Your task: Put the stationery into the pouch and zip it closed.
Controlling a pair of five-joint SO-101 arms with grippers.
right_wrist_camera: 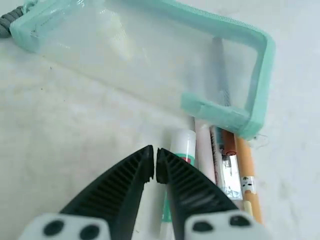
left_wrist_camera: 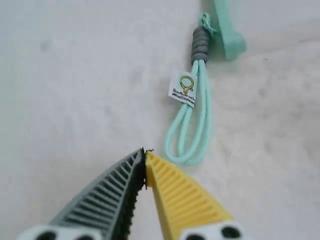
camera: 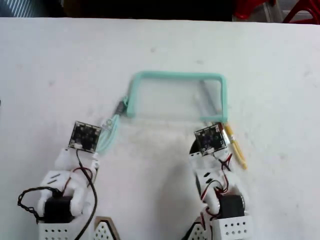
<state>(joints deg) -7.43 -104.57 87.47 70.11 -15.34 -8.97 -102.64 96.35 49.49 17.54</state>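
- Mint-green trim frames the clear pouch [camera: 177,75]. It lies flat on the white table [camera: 60,65] just beyond both arms, its long axis running side to side.
- Stationery [right_wrist_camera: 220,155] juts from the pouch's near corner on the right arm's side, just beside the right gripper [right_wrist_camera: 155,152]. That gripper's black jaws are pressed almost together on nothing.
- The bundle is a white stick with a red band, a white pen, a clear-barrelled pen and a tan pencil, lying side by side. They point from the pouch back toward the arms, slanting slightly outward.
- A mint cord loop [left_wrist_camera: 192,125] with a grey collar and a small white tag trails from the pouch's other end. Its bend lies just beside the left gripper [left_wrist_camera: 144,152], whose grey and yellow jaws are closed, empty.
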